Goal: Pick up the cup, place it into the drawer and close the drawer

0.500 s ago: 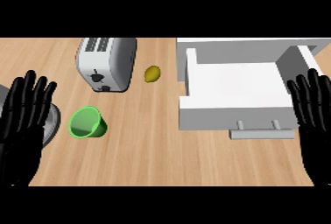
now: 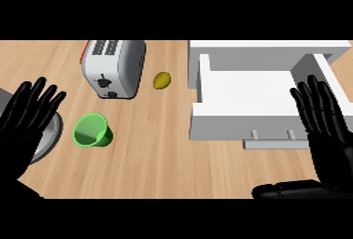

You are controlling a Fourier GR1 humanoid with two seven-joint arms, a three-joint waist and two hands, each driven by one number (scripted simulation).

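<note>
- The wooden counter (image 2: pixel 165 168) is seen from above, with every object set on it.
- A white drawer (image 2: pixel 241 121) is found pulled open at the right, its inside bare and white. Its handle (image 2: pixel 276 144) is turned toward the lower edge.
- The right hand (image 2: pixel 328 126) is held released, fingers straight and spread, over the drawer's right side. Nothing is grasped by it.
- The left hand (image 2: pixel 27 121) is likewise held released at the left edge, fingers straight and spread, above a grey round object (image 2: pixel 50 140) that is partly hidden.
- A silver toaster (image 2: pixel 114 67) is placed at the upper left.
- The green cup (image 2: pixel 93 131) is located on the counter below the toaster, near the left hand's fingers and well apart from the drawer.
- A small yellow fruit (image 2: pixel 162 80) is seen between toaster and drawer.
</note>
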